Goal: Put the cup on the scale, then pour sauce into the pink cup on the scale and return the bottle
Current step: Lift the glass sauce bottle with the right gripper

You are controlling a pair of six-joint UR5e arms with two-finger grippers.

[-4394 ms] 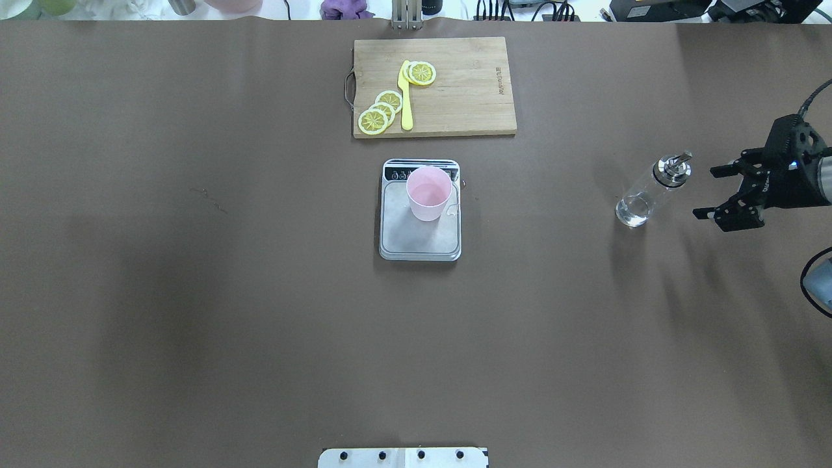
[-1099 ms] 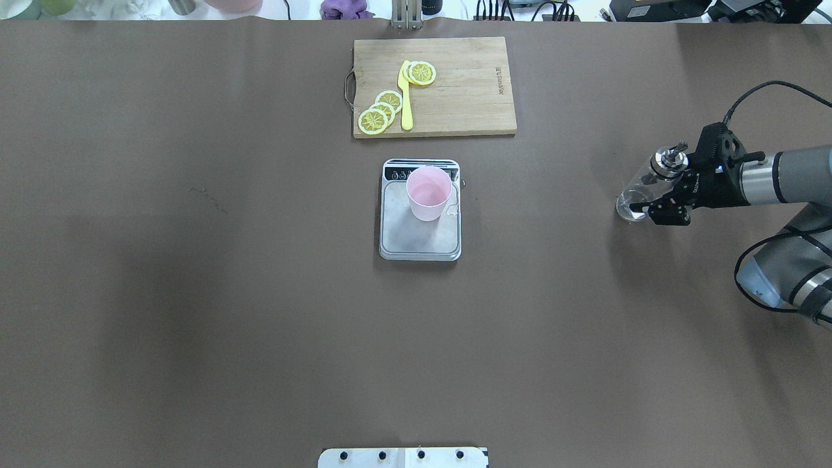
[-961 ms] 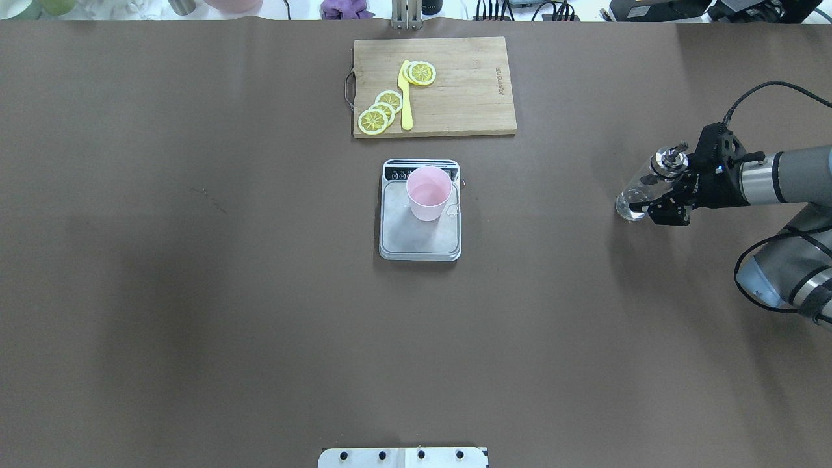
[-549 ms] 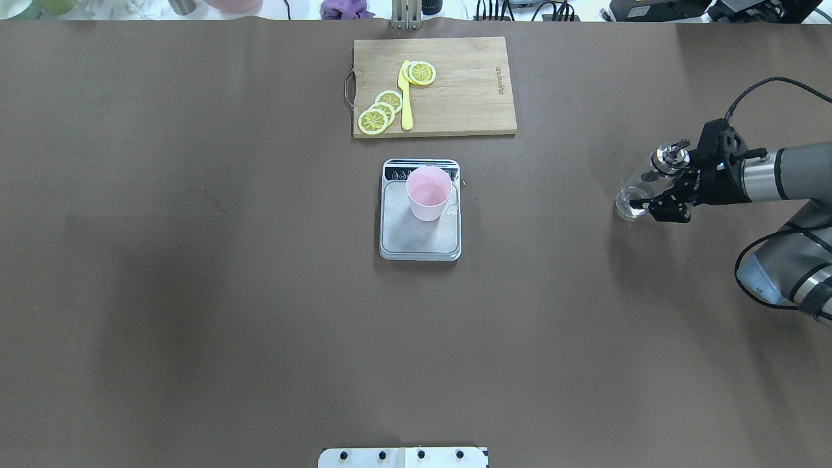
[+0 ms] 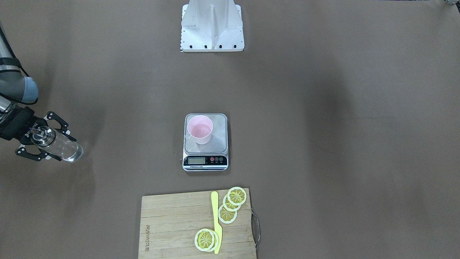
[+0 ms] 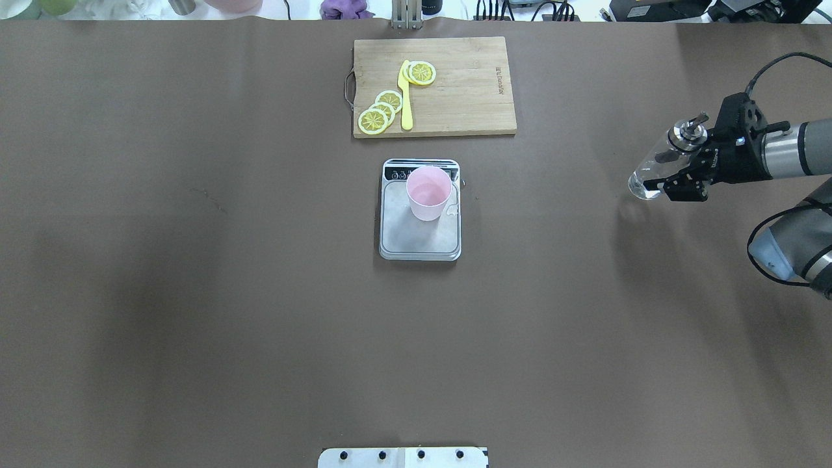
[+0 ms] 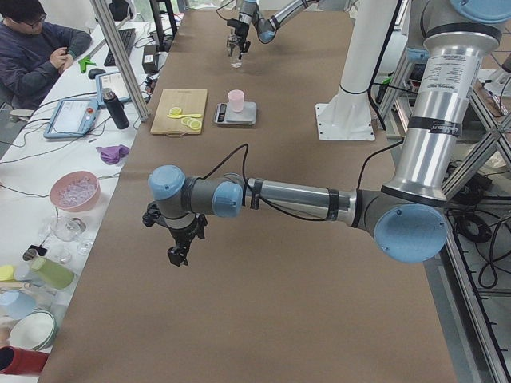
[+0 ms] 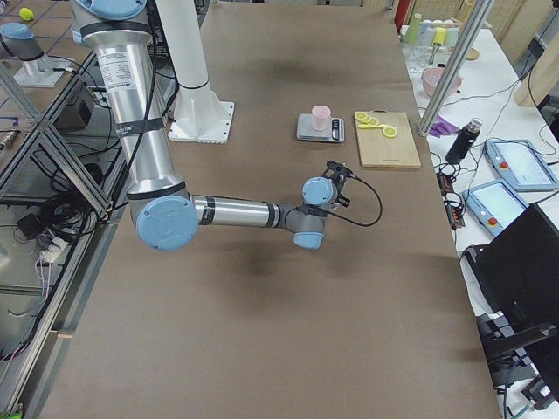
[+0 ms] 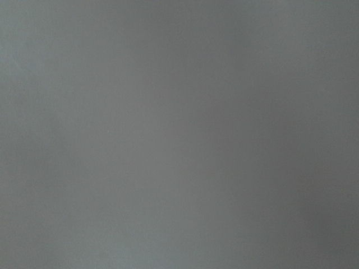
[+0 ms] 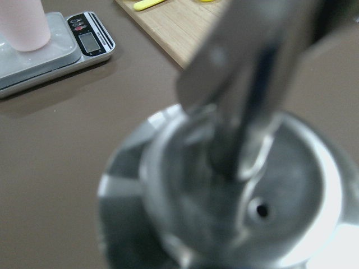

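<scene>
Right claw [image 6: 671, 174]: clamped on bottle [image 6: 647, 181], clear of tabletop [image 6: 195, 292]. Risk: smooth glass slips; pour misses cup [image 6: 429, 193], wetting scale [image 6: 419, 242]. Left claw [image 7: 176, 256]: cannot tell.

The brown tabletop [image 6: 195, 292] carried the scale [image 6: 419, 242] near its middle, with its display strip turned away from the robot. A wooden board [image 6: 468, 97] lay just beyond the scale, not touching it. A white base plate [image 6: 403, 457] sat at the robot's edge.
</scene>
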